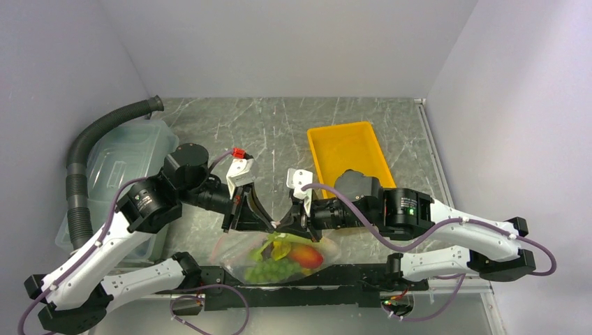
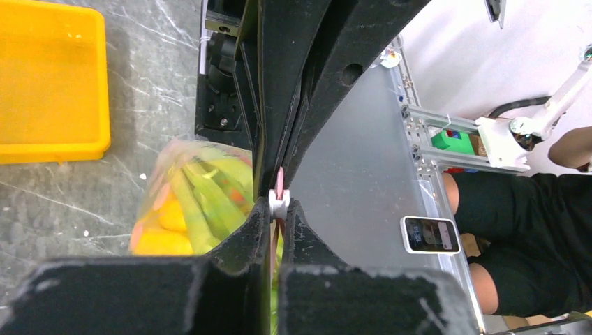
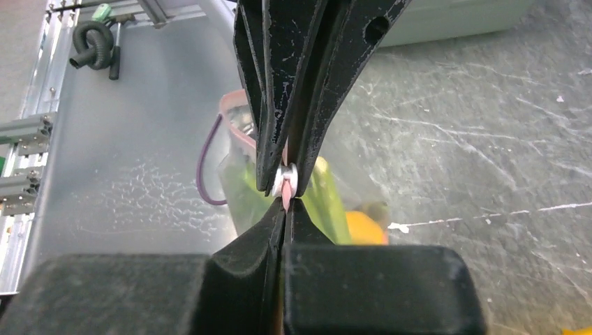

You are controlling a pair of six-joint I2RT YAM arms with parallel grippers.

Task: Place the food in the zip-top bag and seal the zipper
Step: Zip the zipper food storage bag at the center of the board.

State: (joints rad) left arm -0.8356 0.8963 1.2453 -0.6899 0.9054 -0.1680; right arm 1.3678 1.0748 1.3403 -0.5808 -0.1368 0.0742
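Note:
The zip-top bag (image 1: pixel 236 262) hangs from my grippers over the near edge of the table between the two arms. Inside it the food shows: green grapes (image 1: pixel 269 269), a red-orange fruit (image 1: pixel 307 256), a yellow banana (image 2: pixel 164 234) and pale green leek (image 2: pixel 209 199). Both grippers meet tip to tip above the bag's mouth. My left gripper (image 2: pixel 280 207) is shut on the white slider (image 2: pixel 279 202) of the pink zipper (image 2: pixel 280 179). My right gripper (image 3: pixel 287 203) is shut on the pink zipper (image 3: pixel 287 197) right next to the slider (image 3: pixel 287 179). The strip's remaining length is partly hidden by the fingers.
An empty yellow tray (image 1: pixel 349 150) stands at the back right of the grippers. A translucent lidded bin (image 1: pixel 119 164) and a grey ribbed hose (image 1: pixel 78 157) fill the left side. The metal frame rail (image 1: pixel 335 279) runs just in front of the bag at the near edge.

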